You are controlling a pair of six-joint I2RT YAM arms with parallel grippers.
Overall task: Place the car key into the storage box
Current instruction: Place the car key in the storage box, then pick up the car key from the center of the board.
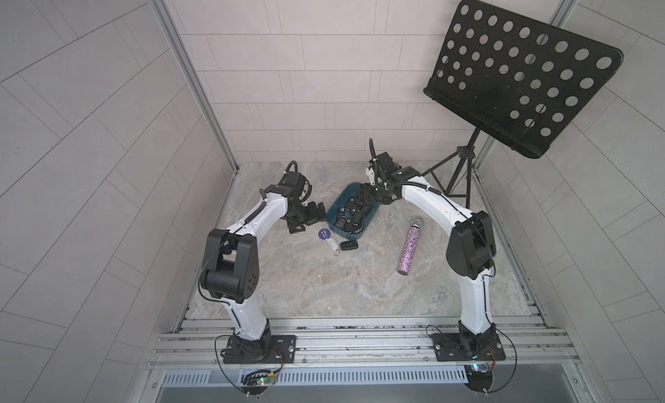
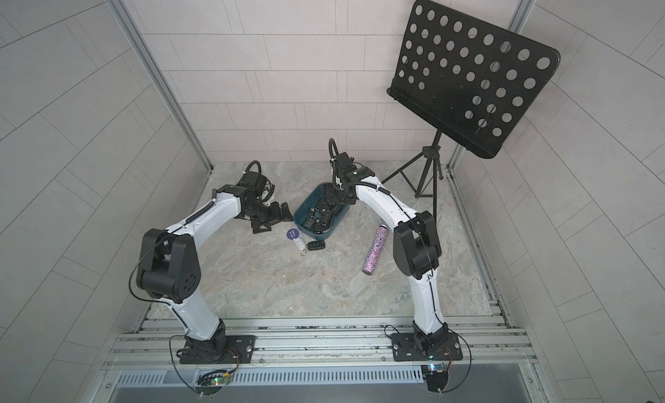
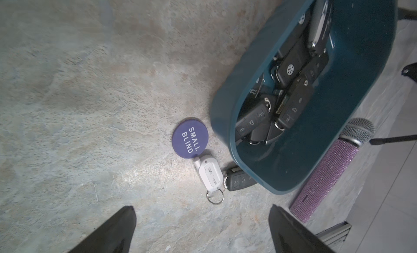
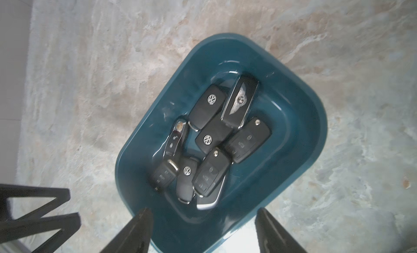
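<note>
The dark teal storage box point(image 1: 346, 233) point(image 2: 324, 234) point(image 3: 228, 100) point(image 4: 313, 136) sits mid-table, with several black car key fobs point(image 4: 212, 139) point(image 3: 291, 87) piled inside. One more black car key point(image 1: 349, 245) point(image 2: 317, 245) point(image 3: 238, 181) lies on the table just outside the box's near wall, beside a white tag. My right gripper point(image 1: 365, 203) point(image 4: 204, 209) hangs over the box's far end, open, nothing between its fingers. My left gripper point(image 1: 306, 219) point(image 2: 272, 219) point(image 3: 202, 206) hovers left of the box, open and empty, short of the outside key.
A purple "SMALL BLIND" disc point(image 1: 324, 234) point(image 3: 190, 139) and a white key tag with ring point(image 1: 333, 243) point(image 3: 208, 172) lie by the outside key. A purple glitter microphone point(image 1: 410, 244) point(image 3: 327, 172) lies right of the box. A black music stand point(image 1: 521, 77) rises at back right.
</note>
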